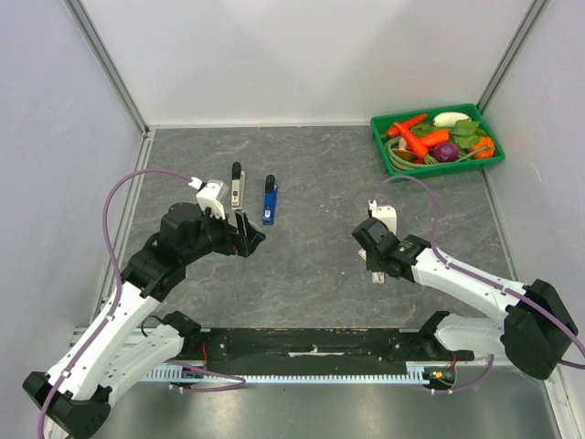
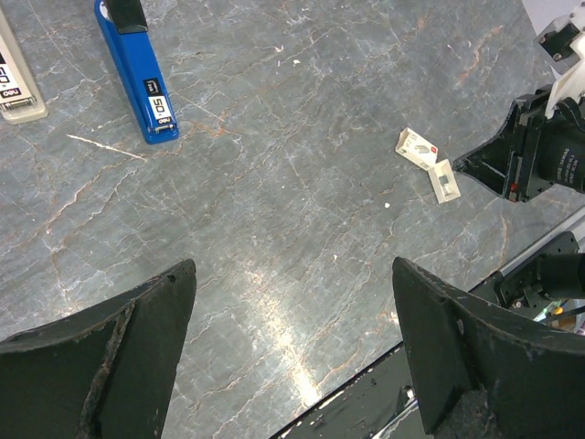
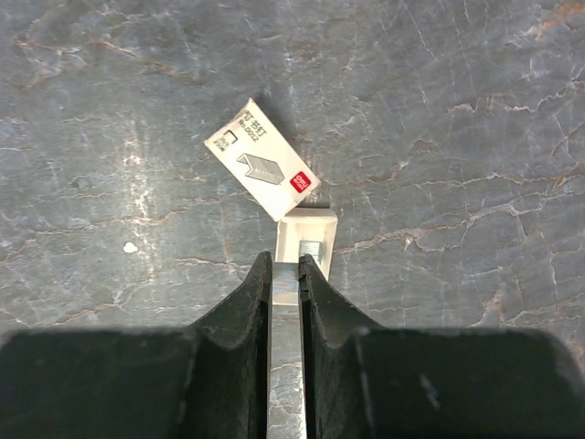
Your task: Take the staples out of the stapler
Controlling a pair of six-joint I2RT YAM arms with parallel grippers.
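Observation:
The blue stapler lies closed on the grey table, also in the left wrist view. A white and black stapler lies left of it. My left gripper hovers near them, open and empty. A white staple box sleeve lies beside its small open tray, which holds a short block of staples. My right gripper is at the tray's near edge, its jaws almost together with only a narrow slit and something thin held between them.
A green bin of toy vegetables stands at the back right corner. Walls close the table at the back and both sides. A black rail runs along the near edge. A thin pale streak lies near the blue stapler.

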